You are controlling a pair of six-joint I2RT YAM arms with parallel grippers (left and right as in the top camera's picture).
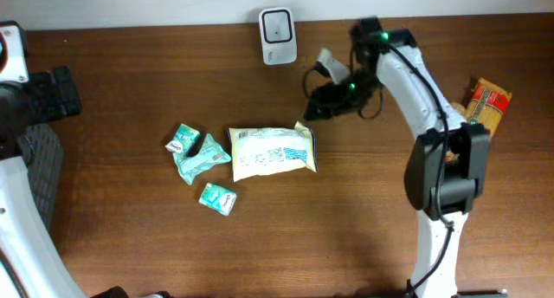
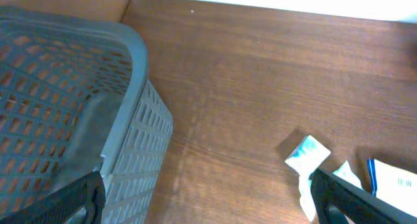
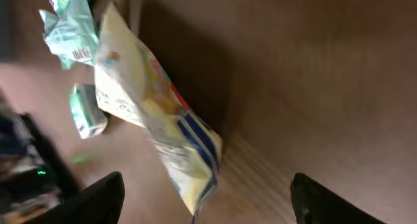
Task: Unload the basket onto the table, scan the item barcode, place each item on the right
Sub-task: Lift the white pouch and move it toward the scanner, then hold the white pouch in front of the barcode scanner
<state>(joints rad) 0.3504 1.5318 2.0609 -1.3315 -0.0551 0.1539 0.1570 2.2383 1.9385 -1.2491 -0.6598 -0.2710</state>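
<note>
A yellow snack bag (image 1: 273,151) with a printed label lies flat in the middle of the table. My right gripper (image 1: 316,103) hovers just past its right end. In the right wrist view the bag (image 3: 150,113) stretches away from the open gripper (image 3: 207,191), and its near corner points into the gap without touching either finger. The white scanner (image 1: 278,25) stands at the table's back edge. My left gripper (image 2: 207,185) is open over bare wood beside a grey basket (image 2: 98,107), with nothing between its fingers.
Three small green packets (image 1: 201,159) lie left of the bag; two show in the left wrist view (image 2: 306,155). An orange package (image 1: 486,103) sits at the right edge behind the right arm. The basket stands at the far left.
</note>
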